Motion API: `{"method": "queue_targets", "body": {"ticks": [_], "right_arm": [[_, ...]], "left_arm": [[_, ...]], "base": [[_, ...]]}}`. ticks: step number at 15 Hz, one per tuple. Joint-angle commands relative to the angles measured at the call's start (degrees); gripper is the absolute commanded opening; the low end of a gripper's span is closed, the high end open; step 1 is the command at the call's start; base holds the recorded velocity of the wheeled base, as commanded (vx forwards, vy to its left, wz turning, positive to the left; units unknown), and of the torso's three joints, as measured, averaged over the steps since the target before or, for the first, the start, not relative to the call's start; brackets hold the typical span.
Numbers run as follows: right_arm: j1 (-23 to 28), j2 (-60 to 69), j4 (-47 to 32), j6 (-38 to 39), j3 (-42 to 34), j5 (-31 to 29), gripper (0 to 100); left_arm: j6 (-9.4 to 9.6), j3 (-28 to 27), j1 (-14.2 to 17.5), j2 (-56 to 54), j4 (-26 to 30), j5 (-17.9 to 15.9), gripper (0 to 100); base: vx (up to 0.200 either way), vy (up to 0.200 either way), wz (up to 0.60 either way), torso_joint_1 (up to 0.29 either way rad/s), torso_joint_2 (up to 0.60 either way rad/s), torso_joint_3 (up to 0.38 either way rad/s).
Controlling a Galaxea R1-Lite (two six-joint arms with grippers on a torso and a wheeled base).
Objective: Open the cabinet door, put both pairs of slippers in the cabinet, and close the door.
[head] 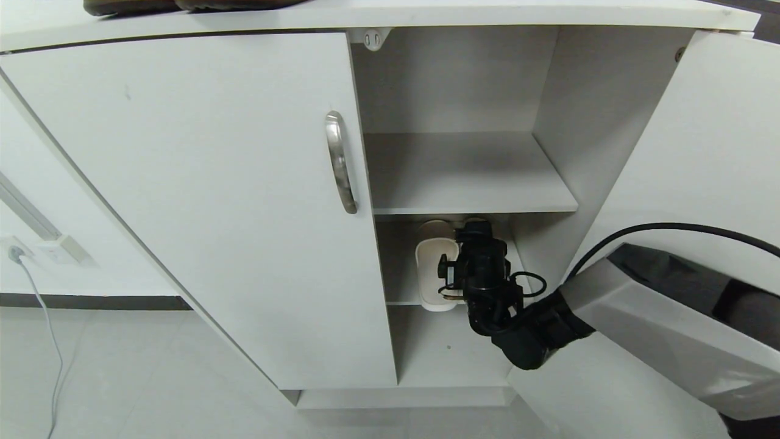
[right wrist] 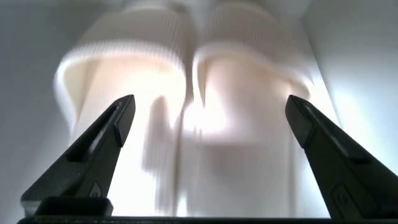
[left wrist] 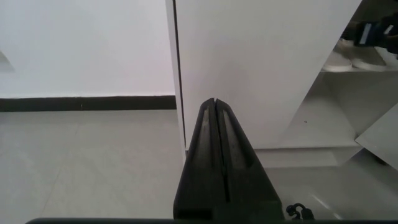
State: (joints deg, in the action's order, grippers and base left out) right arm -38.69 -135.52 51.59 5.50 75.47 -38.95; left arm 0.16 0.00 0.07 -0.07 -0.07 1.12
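My right gripper (right wrist: 209,102) is inside the cabinet (head: 487,15), in the middle compartment below the upper shelf (head: 469,177). Its fingers (right wrist: 99,143) are spread wide apart and grip nothing. The pair of white slippers (head: 432,268) lies directly beyond them, one finger standing toward the outer side of each slipper; I cannot tell whether either finger touches the pair. The two slippers lie side by side and touching on the middle shelf, toes toward the far back of the cabinet and heels at the shelf's near edge. From my head view the left slipper shows beside the gripper, while the right one is mostly hidden under it. My left gripper (left wrist: 214,106) is well apart from all this, low over the pale floor (head: 122,366), with its fingers pressed fully together and empty, pointing toward the bottom corner of the closed left door (head: 183,183). That door carries a curved metal handle (head: 340,161) along its right edge. The right door (head: 701,134) stands swung open at the right, just behind my right arm. The bottom compartment (head: 439,353) lies below the slippers. On the cabinet's top, at the far left, rest some dark items (head: 134,6) that I cannot make out. Farther left, a wall socket (head: 15,250) sits low on the wall with a cable (head: 49,329) hanging from it to the floor.
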Motion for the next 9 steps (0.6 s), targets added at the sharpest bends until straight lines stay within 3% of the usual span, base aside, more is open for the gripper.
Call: {"method": "queue_targets", "body": {"ticks": [1, 2, 5, 9], "right_arm": [[-3.23, 10.45, 5.54, 0.21, -13.42, -0.16, 100], [-5.52, 14.41, 8.7, 0.3, -20.89, -0.34, 100], [-9.3, 20.3, 11.6, 0.39, -30.12, -0.34, 100], [-11.93, 22.41, 11.6, 1.45, -32.32, -0.34, 100]], "left_arm": [[0.02, 0.0, 0.01, 0.07, -0.01, 0.02, 0], [0.02, 0.0, 0.01, 0.07, -0.01, -0.07, 0], [-0.07, 0.0, 0.01, 0.07, -0.01, 0.02, 0], [-0.16, 0.0, 0.01, 0.07, -0.01, -0.07, 0]], "base": [[0.0, 0.0, 0.0, 0.0, 0.0, 0.0], [0.0, 0.0, 0.0, 0.0, 0.0, 0.0], [0.0, 0.0, 0.0, 0.0, 0.0, 0.0], [0.0, 0.0, 0.0, 0.0, 0.0, 0.0]]}}
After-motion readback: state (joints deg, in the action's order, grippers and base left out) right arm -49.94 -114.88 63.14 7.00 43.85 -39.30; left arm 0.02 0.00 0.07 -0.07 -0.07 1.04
